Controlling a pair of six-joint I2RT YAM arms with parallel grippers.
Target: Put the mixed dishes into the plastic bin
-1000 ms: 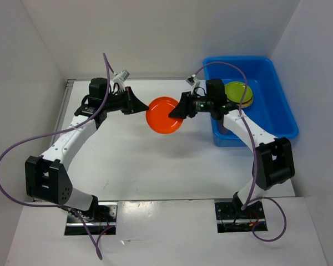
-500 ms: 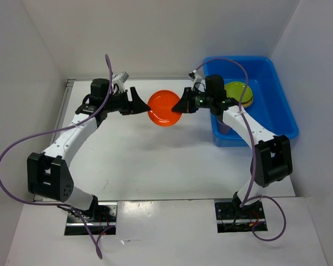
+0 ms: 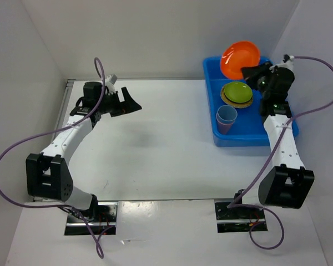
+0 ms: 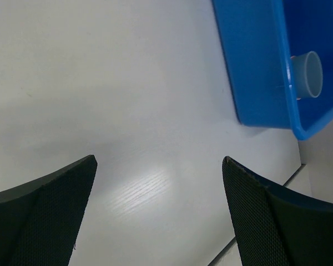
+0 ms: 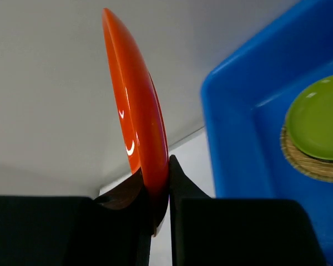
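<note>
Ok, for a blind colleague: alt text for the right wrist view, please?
The right gripper pinches an orange plate by its rim, holding it on edge. To its right is a corner of the blue plastic bin, where a lime green plate sits on a tan woven-look plate.

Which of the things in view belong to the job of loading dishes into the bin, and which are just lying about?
Job: orange plate, pinched by the right gripper over the bin; green plate on woven plate, and cups, already in it.
Lying about: table; cables; open left gripper, holding nothing.
</note>
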